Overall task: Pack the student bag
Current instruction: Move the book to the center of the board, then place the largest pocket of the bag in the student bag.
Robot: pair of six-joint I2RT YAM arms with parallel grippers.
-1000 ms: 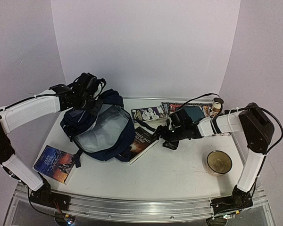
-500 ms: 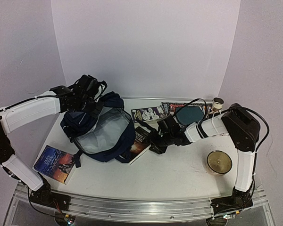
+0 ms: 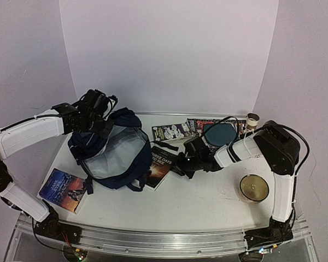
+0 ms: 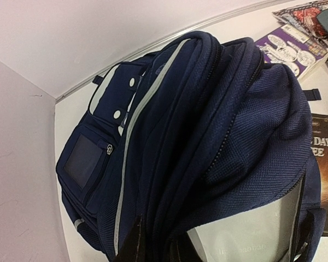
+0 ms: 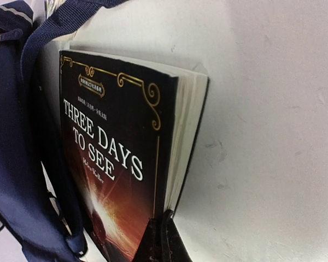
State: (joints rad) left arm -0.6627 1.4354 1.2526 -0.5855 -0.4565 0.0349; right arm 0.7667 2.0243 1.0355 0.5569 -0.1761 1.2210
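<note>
Worktop (image 3: 208, 196), white, carries everything listed. Student bag (image 3: 112, 150): largest item, left of centre, lying on its back with the mouth gaping upward and grey lining showing. Left arm: reaches from its base up and across to the bag's far-left top. I read the left pincer (image 4: 153, 248) as clenched on the fabric at the mouth's rim, holding it up. Right arm: upper link stands at the right and the forearm runs low and leftward over the worktop. Book "Three Days to See" (image 3: 161, 166): lies flat against the bag's right flank, under a strap, its long axis running away from the right pincer (image 5: 161, 240). That pincer is clenched at the book's right long edge; I cannot tell whether it nips the cover. The bag's mouth lies left of it, just beyond the book, but the left arm is the nearer one. Second book (image 3: 63, 189): near-left corner. Bowl (image 3: 254, 188): near right.
</note>
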